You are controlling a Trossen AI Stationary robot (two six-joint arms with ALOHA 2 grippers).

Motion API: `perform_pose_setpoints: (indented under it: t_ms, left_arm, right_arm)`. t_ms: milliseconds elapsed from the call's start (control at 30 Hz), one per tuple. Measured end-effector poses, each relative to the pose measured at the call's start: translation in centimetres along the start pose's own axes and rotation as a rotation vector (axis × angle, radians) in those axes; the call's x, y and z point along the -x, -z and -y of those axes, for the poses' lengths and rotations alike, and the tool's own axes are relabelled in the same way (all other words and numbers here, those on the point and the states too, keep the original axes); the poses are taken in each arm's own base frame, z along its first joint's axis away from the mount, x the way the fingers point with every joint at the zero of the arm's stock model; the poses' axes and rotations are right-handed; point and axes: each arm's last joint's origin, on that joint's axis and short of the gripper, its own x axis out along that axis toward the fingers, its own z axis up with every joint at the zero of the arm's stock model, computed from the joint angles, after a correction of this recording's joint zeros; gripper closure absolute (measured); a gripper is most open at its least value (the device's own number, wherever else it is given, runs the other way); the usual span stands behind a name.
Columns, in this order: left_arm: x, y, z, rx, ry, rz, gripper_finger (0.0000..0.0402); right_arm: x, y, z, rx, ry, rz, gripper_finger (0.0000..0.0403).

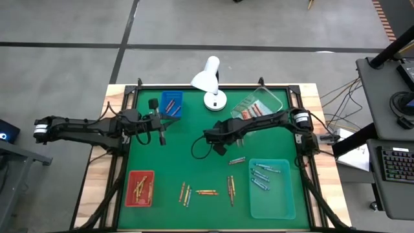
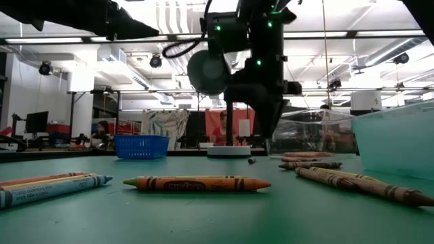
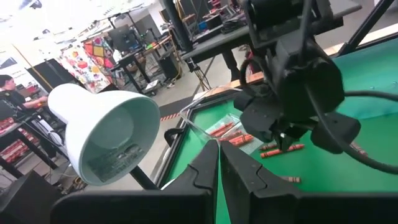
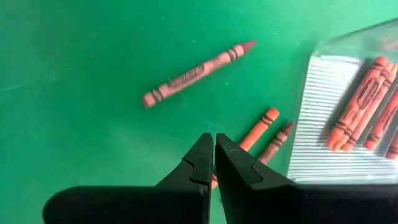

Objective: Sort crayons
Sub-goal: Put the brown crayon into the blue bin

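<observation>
Hovering over mid-table with its fingers pressed together and nothing between them, the right gripper (image 1: 220, 147) sits just beyond the loose crayons (image 1: 207, 192) scattered along the near part of the green mat (image 1: 194, 165). Nearest the front edge, a red tray (image 1: 140, 188) at the left holds gold and red sticks, and a pale blue tray (image 1: 272, 189) at the right holds light blue ones; between them lie several unsorted crayons in small close pairs. One lone reddish crayon (image 4: 198, 74) lies apart in the right wrist view, with two orange ones just beside a clear tray (image 4: 339, 134) of red-orange sticks. A likely fault from here is a closed claw coming down on a paired crayon and rolling it or dragging its neighbour, since round sticks slide easily on the mat. Room is widest at the mat's centre; the near row is crowded. Farther back, the left gripper (image 1: 159, 134), likewise closed and empty, waits near the blue tray (image 1: 171, 103), while the white lamp (image 1: 208, 81) at the far edge narrows any reach between the two arms
</observation>
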Motion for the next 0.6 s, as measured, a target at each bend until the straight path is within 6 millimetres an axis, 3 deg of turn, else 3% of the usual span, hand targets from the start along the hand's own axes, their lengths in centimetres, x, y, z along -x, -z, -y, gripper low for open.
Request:
perform_pose_setpoints:
  t_ms: [133, 300, 600]
  left_arm:
    - [-0.1, 0.3, 0.1, 0.019, 0.009, -0.019, 0.0402]
    - [-0.7, 0.7, 0.5, 0.163, 0.019, -0.047, 0.0401]
    - [-4.7, 2.6, 3.1, 0.421, 0.111, -0.119, 0.0358]
  right_arm:
    - [1.5, -0.5, 0.2, 0.145, -0.014, -0.025, 0.0394]
    - [3.2, -0.7, 0.5, 0.336, -0.024, -0.008, 0.0394]
    - [6.8, 1.5, 3.4, 0.379, -0.023, 0.227, 0.0394]
